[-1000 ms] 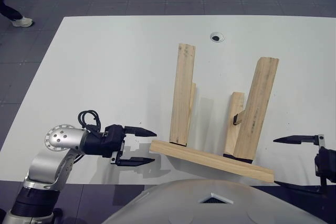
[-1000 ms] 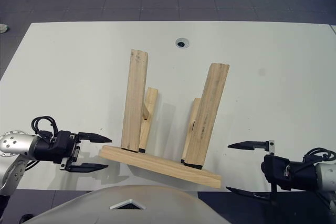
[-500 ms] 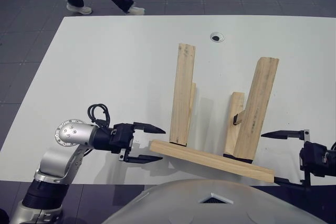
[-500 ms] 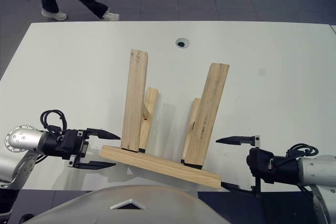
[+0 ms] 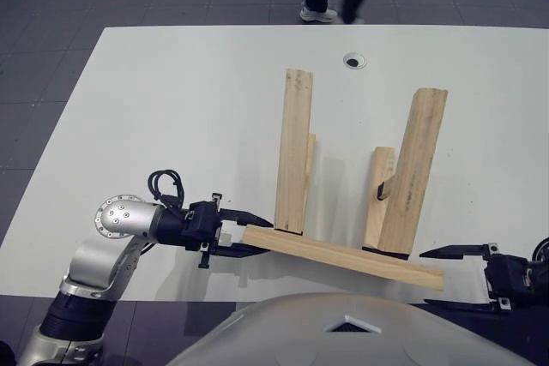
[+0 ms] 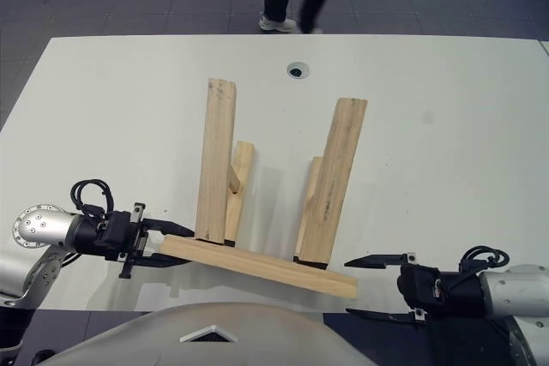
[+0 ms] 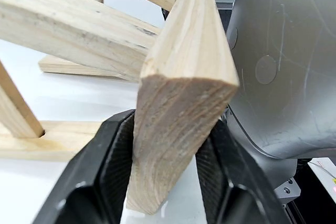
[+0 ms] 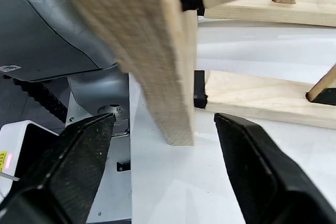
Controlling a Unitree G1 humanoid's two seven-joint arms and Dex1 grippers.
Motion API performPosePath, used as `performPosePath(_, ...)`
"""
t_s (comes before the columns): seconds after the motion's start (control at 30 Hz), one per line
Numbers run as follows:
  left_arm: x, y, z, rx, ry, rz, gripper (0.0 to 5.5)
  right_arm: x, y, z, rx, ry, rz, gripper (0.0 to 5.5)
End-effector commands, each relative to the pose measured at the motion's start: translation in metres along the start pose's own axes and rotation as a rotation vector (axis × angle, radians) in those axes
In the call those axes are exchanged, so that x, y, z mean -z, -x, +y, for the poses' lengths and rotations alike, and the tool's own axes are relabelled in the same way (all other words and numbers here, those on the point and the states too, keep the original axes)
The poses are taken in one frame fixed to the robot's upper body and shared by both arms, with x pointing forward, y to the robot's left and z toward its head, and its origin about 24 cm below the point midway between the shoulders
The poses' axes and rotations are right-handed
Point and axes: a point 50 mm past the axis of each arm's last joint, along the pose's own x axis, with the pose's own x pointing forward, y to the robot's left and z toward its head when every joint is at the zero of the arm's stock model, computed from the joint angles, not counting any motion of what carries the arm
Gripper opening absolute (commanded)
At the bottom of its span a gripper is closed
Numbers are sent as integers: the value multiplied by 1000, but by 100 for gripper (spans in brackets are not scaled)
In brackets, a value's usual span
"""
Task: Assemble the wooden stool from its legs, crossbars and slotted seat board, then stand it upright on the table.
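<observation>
Left gripper [image 5: 241,236] clamped on board [image 5: 343,256] end. Right gripper [image 5: 425,279] part open, empty, just off other end: slide on squarely, close, then tip both ends together, legs [image 5: 292,152] down.

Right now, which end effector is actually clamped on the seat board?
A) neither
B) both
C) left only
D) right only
C: the left end effector has its fingers pressed against both faces of the seat board at one end, while the right end effector is open, with gaps either side of the other end.
</observation>
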Motion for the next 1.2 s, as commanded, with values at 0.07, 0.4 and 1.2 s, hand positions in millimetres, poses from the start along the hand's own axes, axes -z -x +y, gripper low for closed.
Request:
performPosePath(0.07, -1, 1, 2, -14, -17, 5, 156, -5, 2, -2, 7, 41, 15, 335)
performPosePath(0.4, -1, 0, 2, -15, -29, 5, 156, -12, -20, -24, 26, 89, -44, 335)
performPosePath(1.2, 4, 2, -10, -23, -44, 78, 156, -22, -46, -44, -98, 65, -76, 148)
